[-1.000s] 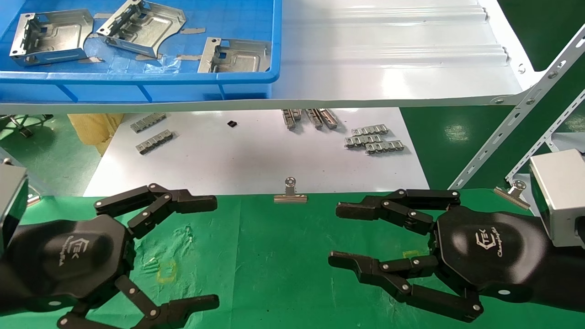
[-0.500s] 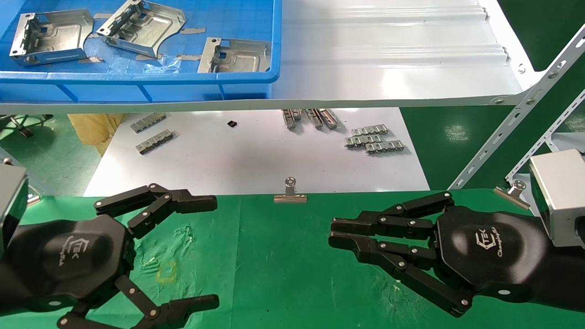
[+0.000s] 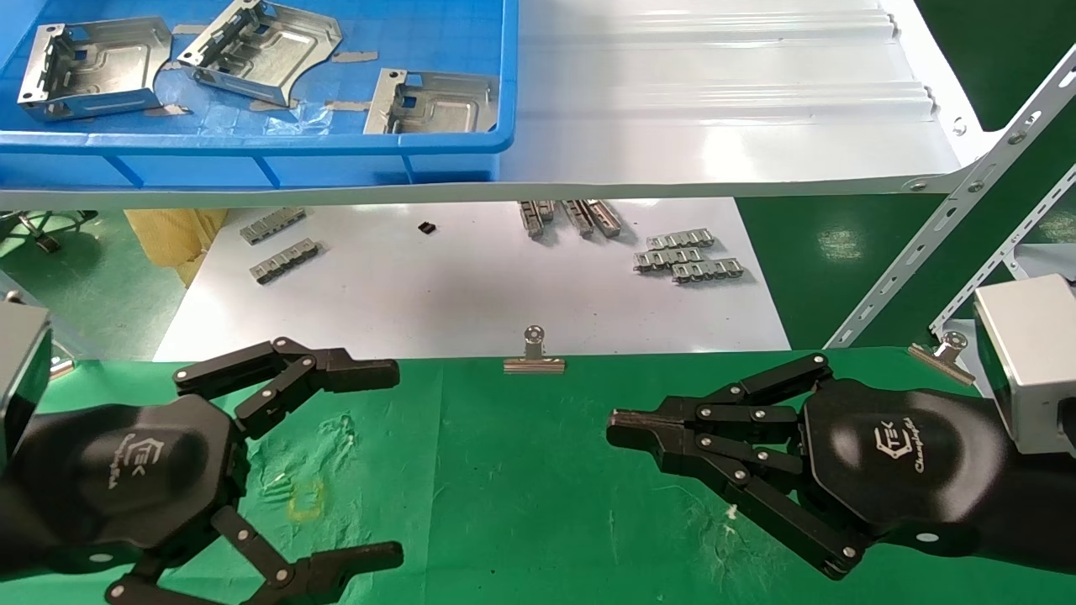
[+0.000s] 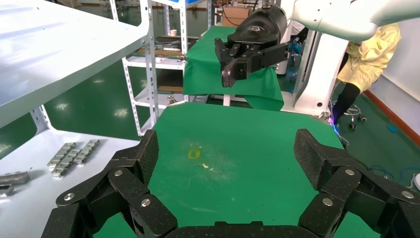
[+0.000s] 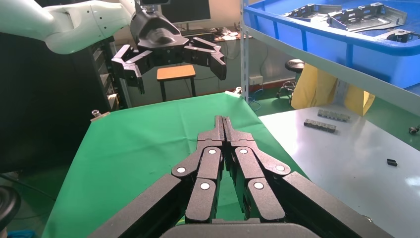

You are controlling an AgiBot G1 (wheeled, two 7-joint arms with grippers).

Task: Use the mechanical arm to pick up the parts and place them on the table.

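Head view, your left gripper point(image 3: 395, 458): fingers spread wide, empty, high over the green table point(image 3: 504, 479).
Parts point(image 3: 433, 102): three brackets in the blue bin point(image 3: 252, 151) on the white shelf point(image 3: 714, 109), well apart from it, farther back.
Right gripper point(image 3: 618, 427): fingers pressed together, empty, above the cloth.

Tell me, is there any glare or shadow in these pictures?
Head view: the white shelf shines with broad reflections, and the small metal strips cast short shadows on the white board. Left wrist view: light patches gleam on the green floor. Right wrist view: the board's glossy surface shows a pale sheen.
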